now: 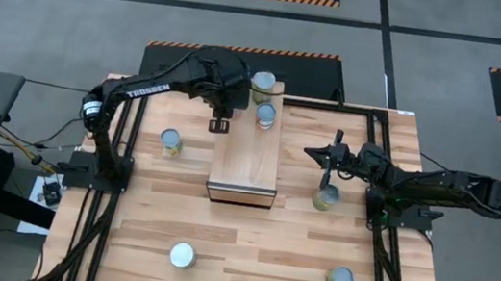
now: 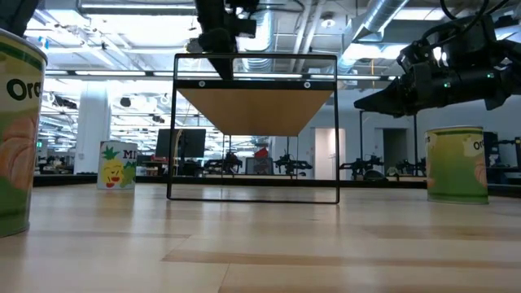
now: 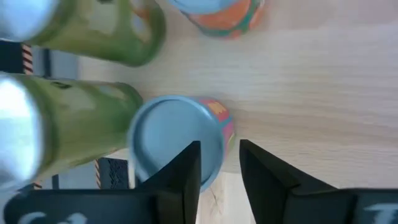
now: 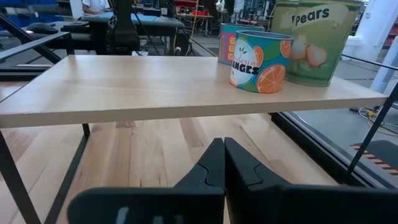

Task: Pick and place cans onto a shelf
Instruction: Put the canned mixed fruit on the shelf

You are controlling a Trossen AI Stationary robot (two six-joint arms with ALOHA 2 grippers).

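My right gripper (image 1: pixel 324 182) hangs closed and empty just above a can (image 1: pixel 325 199) at the shelf's (image 1: pixel 246 159) 3 o'clock. My left gripper (image 1: pixel 220 125), fingers slightly apart, holds nothing over the shelf's far end, where cans (image 1: pixel 265 115) stand (four, by the left wrist view). Other cans (image 1: pixel 182 255) dot the table (image 1: pixel 256 248).

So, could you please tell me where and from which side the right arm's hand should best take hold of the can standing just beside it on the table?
Grip that can around its cylindrical side wall, coming straight down from above. It stands upright with its round lid up and bare tabletop all round it, so fingers can straddle it. The right hand, now shut, would need to open first.
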